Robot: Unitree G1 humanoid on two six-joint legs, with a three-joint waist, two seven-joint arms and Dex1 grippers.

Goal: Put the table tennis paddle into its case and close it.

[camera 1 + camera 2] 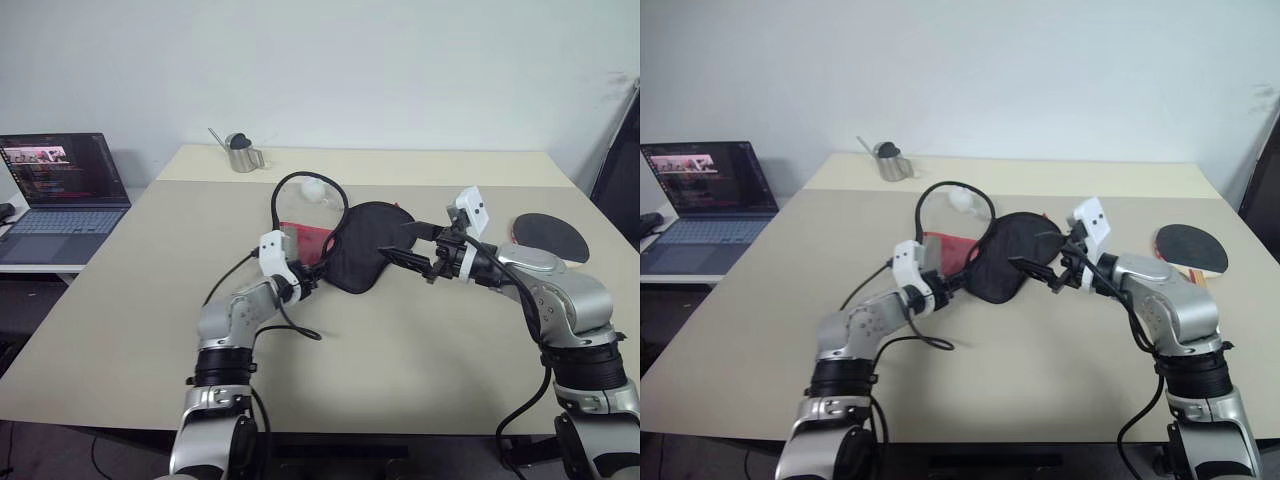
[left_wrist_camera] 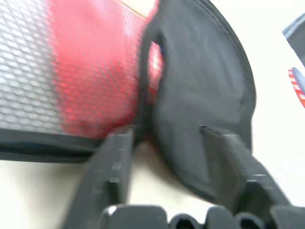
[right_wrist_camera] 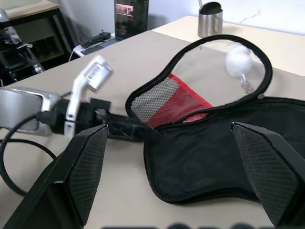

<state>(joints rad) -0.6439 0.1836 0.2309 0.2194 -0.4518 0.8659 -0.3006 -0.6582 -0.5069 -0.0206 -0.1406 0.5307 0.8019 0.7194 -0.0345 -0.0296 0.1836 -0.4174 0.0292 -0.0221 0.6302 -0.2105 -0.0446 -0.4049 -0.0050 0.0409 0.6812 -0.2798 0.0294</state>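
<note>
Black fabric fills the middle of the table [image 1: 420, 350] in the left eye view: the case [image 1: 365, 245] lies unzipped, its dark lid folded toward the right arm and the red mesh half toward the left. The table tennis paddle [image 1: 548, 235] rests flat well apart from it, at about three o'clock from the case — just beyond the right forearm, so the right arm is plainly the nearer one. The left gripper [image 1: 310, 278] sits at the case's seven o'clock edge; the right gripper [image 1: 418, 255] hovers at its four o'clock side, fingers spread wide with nothing between them.

From the right eye the same layout shows, and the paddle's handle [image 1: 1193, 274] points toward the robot at roughly six o'clock from its round face, so its long axis runs near to far.

At the left wrist, the two black fingers [image 2: 112, 167] stand apart with the case's rim and black flap between and just ahead of them; the frame does not settle whether they pinch the fabric, so I cannot tell if anything is held.

At the right wrist, the wide-set fingers [image 3: 86, 167] frame the open case, the zipper loop [image 3: 214, 43] and a white ball [image 3: 238, 61] beyond. My judgement: the paddle must be fetched by the right arm, turning away from the case.
</note>
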